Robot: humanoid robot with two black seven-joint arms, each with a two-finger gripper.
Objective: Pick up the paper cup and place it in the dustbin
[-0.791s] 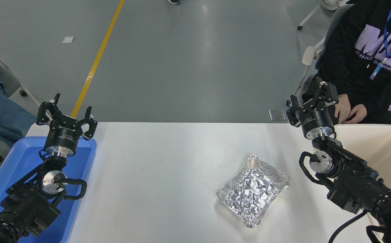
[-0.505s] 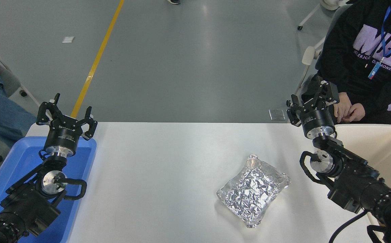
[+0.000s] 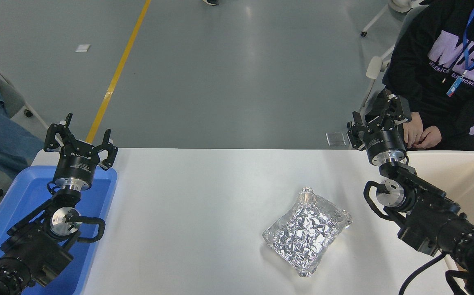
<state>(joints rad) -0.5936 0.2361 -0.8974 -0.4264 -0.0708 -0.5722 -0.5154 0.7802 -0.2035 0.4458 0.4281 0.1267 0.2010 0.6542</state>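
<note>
No paper cup shows in the head view. The cream-beige dustbin stands at the table's right edge, partly cut off by the frame. My right gripper is open and empty, raised over the table's far right edge, just left of the dustbin's far corner. My left gripper is open and empty, parked above the far end of the blue tray at the lower left.
A crinkled silver foil packet lies on the white table right of centre. A blue tray sits at the left edge. A person in a black hoodie sits at the far right, hands close behind my right gripper.
My right gripper and arm have shifted slightly to the right and away, toward the dustbin. The person's hands have moved a little. The left arm has not moved.
</note>
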